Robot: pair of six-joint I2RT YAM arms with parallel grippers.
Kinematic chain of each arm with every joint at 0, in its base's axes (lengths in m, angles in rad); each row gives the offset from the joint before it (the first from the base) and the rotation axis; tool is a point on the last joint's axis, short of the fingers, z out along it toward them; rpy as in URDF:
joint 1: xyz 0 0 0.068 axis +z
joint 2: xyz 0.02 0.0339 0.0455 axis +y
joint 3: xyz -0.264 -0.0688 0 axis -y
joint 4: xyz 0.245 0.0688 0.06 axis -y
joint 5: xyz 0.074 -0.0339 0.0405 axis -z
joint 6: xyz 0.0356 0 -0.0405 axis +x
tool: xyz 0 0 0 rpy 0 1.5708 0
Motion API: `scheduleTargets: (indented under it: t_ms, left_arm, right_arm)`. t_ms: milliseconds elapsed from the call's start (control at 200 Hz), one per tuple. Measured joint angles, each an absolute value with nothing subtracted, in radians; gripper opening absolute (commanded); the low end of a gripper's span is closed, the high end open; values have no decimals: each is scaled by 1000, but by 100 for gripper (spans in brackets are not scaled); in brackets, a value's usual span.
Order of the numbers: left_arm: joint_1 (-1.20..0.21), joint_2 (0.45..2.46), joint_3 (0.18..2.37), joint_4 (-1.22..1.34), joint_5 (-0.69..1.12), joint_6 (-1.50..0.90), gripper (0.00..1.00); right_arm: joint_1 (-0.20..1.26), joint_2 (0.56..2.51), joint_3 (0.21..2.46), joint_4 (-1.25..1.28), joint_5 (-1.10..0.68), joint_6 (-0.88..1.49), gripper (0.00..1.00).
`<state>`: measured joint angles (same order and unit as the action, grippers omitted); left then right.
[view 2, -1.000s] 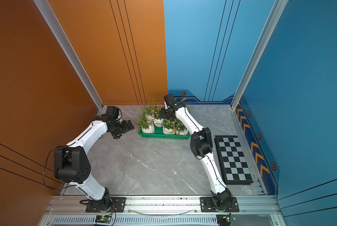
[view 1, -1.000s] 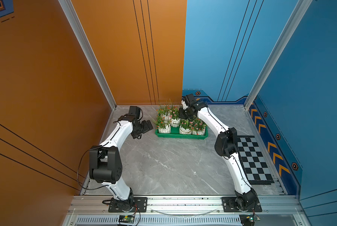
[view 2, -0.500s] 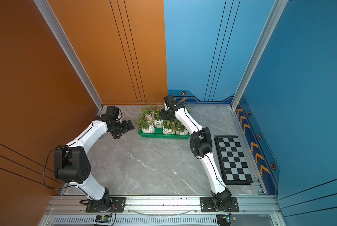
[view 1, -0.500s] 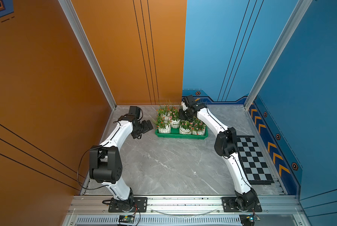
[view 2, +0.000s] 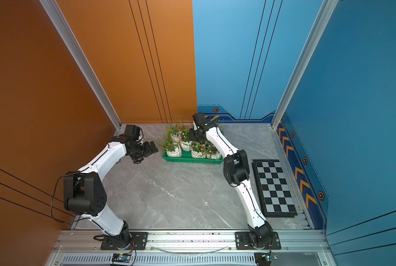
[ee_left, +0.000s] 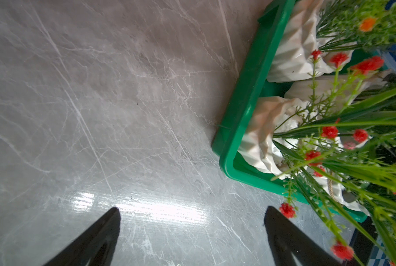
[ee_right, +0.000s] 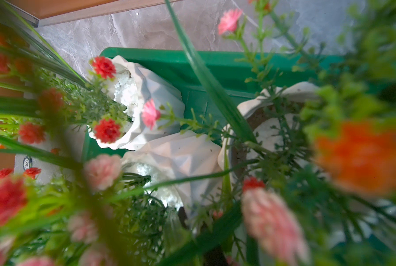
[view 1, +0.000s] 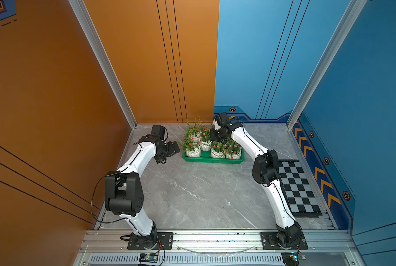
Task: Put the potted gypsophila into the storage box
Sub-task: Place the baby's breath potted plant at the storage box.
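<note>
I am judging this to be the tail of the job. The potted gypsophila (view 1: 193,150) are standing crowded together inside the storage box (view 1: 212,160), which is lying close to the far edge of the tabletop (view 1: 204,195), about midway along it. I am counting five plainly in both top views. A further tuft of grass is showing behind my right arm (view 1: 247,142) at the box's far right corner, and I cannot tell whether its pot is sitting inside the rim.

My right pincer (view 1: 216,135) is reaching down among the plants at the far side of the box with its jaws pressed together. Foliage is smothering its wrist view, so I cannot tell what, if anything, they are pinching. My left pincer (ee_left: 192,209) is hanging wide apart and empty over bare tabletop, just off the box's near-left corner.

As I am reading it, the next move is calling for a check that this far pot is seated upright. After that comes a release and a straight lift, so that no stems are dragging a neighbour over.

The pots (ee_right: 160,99) are looking glossy white, faceted, with wavy rims and white granules inside, and probably hard and slippery. The leaves (ee_right: 206,76) are looking thin and springy, and the flowers (ee_right: 104,66) are showing as tiny red, pink and orange tufts. The box is looking like smooth bright-green plastic with a low rounded rim, and the tabletop like polished, grey-veined marble.
</note>
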<state>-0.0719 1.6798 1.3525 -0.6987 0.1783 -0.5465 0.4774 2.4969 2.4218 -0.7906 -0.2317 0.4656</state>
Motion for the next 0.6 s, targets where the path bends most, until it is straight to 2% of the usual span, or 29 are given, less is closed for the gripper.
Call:
scheduleTargets:
  t_ms: [90,235,601]
  left_arm:
    - [-72,1680,1353,-699,179,-546,98]
    - [-72,1680,1353,-699,182,-546,98]
    - [-70,1630,1324,-699,184,-547,98]
  right_arm:
    - [477,2497,2422,-791,-232,466,16]
    - [477,2497,2420,-780,-232,475,30]
    - [478,2497,2416,-773,-232,476,31]
